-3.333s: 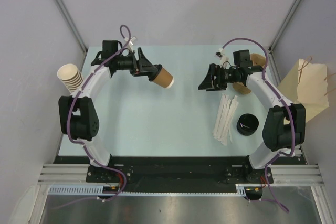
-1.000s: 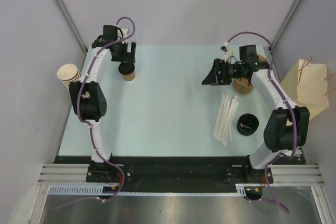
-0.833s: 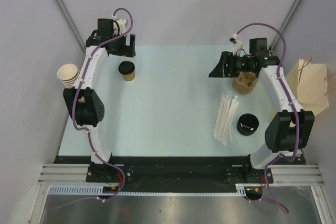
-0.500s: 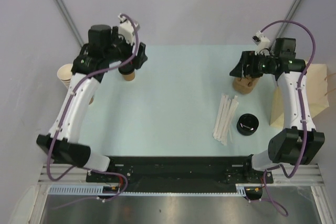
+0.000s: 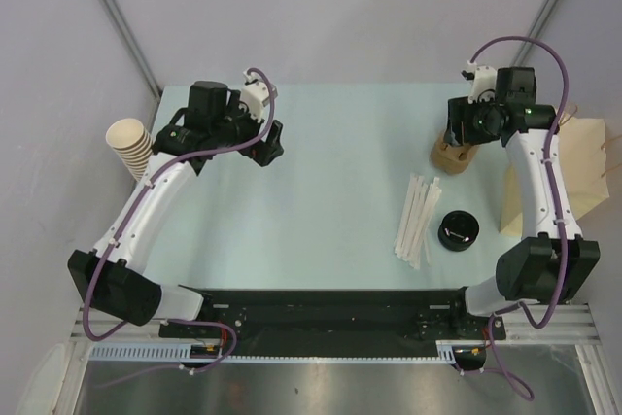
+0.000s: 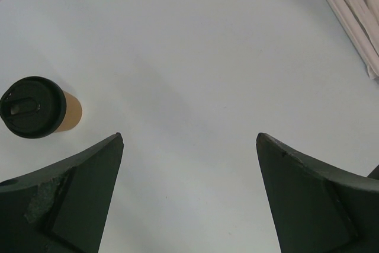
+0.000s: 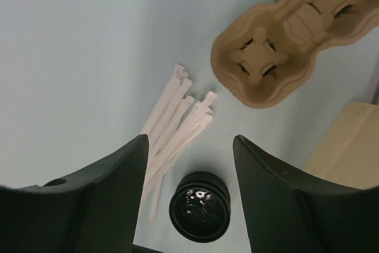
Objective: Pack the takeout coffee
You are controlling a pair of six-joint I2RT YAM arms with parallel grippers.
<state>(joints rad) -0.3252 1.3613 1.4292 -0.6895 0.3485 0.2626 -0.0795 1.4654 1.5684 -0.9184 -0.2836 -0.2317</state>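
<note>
lidded cup hidden from above, tray half covered

from the top camera the paper cup cannot be seen; the left arm's wrist lies over the spot. only the left wrist view shows it: the paper cup point(image 6: 35, 108) stands upright on the pale counter point(image 5: 330, 191) with a black lid point(image 6: 26, 105) on top, off to the left of the left end effector point(image 6: 189, 137) and outside its fingers. that end effector is spread wide with nothing between its fingers.

the carrier tray point(image 7: 284, 34) sits at the far right of the counter. in the right wrist view its upper right end runs off the frame, and from above the right end effector point(image 7: 189, 140) hangs over it and covers much of it. its fingers are parted and hold nothing.

near the tray lie the white wrapped sticks point(image 7: 172, 128), and just beside them a stack of spare lids point(image 7: 199, 205); how many lids is hard to tell. the paper bag point(image 5: 583, 167) is partly behind the right arm. the nested cups point(image 5: 129, 141) sit at the left edge.
</note>
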